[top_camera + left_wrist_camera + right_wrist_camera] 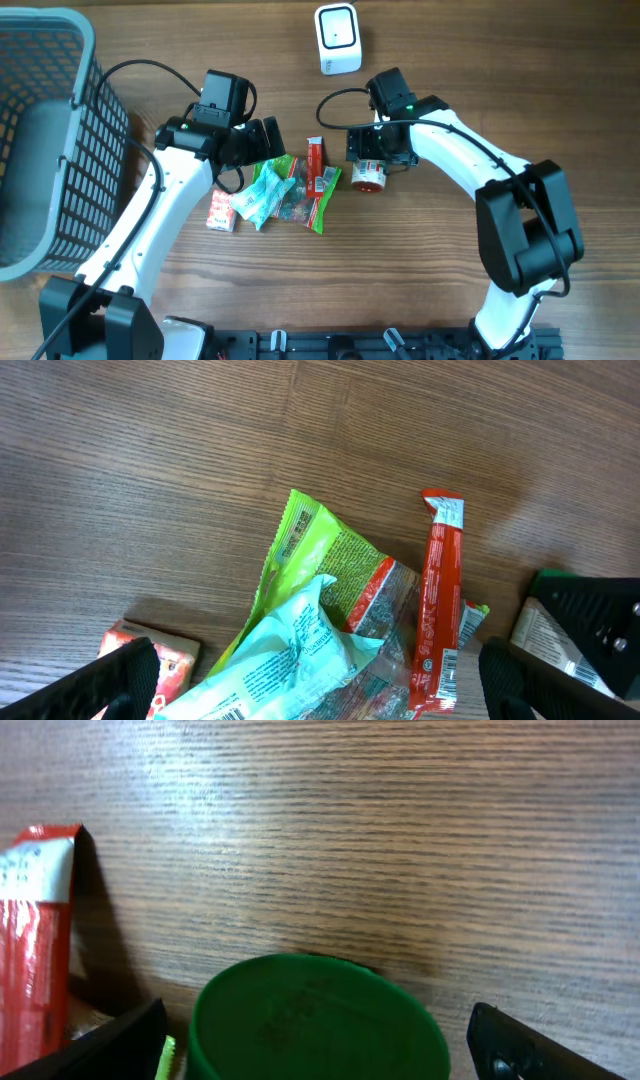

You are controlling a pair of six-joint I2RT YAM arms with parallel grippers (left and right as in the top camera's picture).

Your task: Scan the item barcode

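A small round jar with a green lid (318, 1020) and a red and white label (368, 178) lies on the wood table. My right gripper (373, 163) is open and straddles the lid (320, 1055), with a gap on each side. The white barcode scanner (338, 38) stands at the back of the table. My left gripper (272, 152) is open and hovers over a pile of snack packets: a teal packet (290, 660), a green packet (325, 545) and a red bar (438, 600). Nothing is held in its jaws (318, 690).
A small red box (221, 212) lies at the left edge of the pile (170, 652). A grey mesh basket (45, 140) fills the left side of the table. The right arm's black gripper body (590, 610) shows close to the pile's right side.
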